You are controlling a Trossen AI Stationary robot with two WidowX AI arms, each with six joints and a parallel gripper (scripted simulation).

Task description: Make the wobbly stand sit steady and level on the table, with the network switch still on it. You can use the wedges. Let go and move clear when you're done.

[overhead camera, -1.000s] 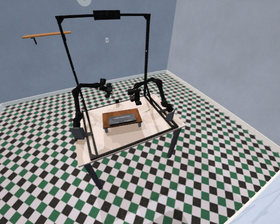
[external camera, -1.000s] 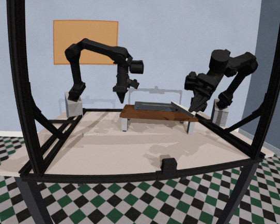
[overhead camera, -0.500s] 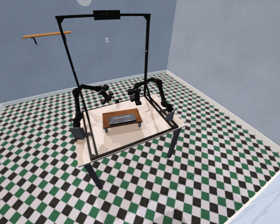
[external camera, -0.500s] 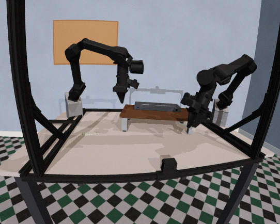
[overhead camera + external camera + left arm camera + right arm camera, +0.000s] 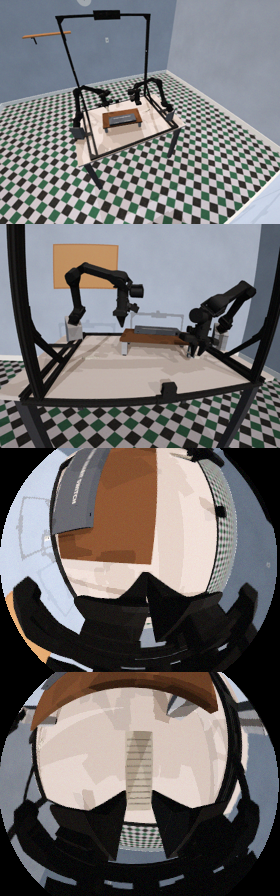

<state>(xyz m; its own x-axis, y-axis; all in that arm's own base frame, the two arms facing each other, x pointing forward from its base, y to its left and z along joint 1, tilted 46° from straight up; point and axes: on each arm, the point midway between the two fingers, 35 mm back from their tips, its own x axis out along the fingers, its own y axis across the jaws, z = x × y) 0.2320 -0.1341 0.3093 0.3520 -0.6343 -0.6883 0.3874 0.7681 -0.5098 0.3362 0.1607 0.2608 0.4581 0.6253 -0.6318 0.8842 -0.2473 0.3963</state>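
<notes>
The brown stand (image 5: 106, 120) (image 5: 155, 340) (image 5: 125, 513) (image 5: 125, 682) has short grey legs; any slight tilt or a raised foot is hard to tell. The grey network switch (image 5: 122, 118) (image 5: 156, 330) (image 5: 80, 493) lies on its top. My right gripper (image 5: 197, 355) (image 5: 138, 793) is shut on a ridged pale wedge (image 5: 139, 767), low over the table beside a stand leg (image 5: 182, 708) (image 5: 188, 352). The wedge points towards the stand, with its tip short of that leg. Contact with the table is unclear. My left gripper (image 5: 139, 104) (image 5: 122, 326) (image 5: 145, 575) is shut and empty, above table height near the stand's other end.
A second ridged pale wedge (image 5: 148, 110) (image 5: 91, 357) lies on the table on the left arm's side, away from the stand. Black frame rails run along the table edges, with uprights at both sides. A small black block (image 5: 169, 389) sits on one rail.
</notes>
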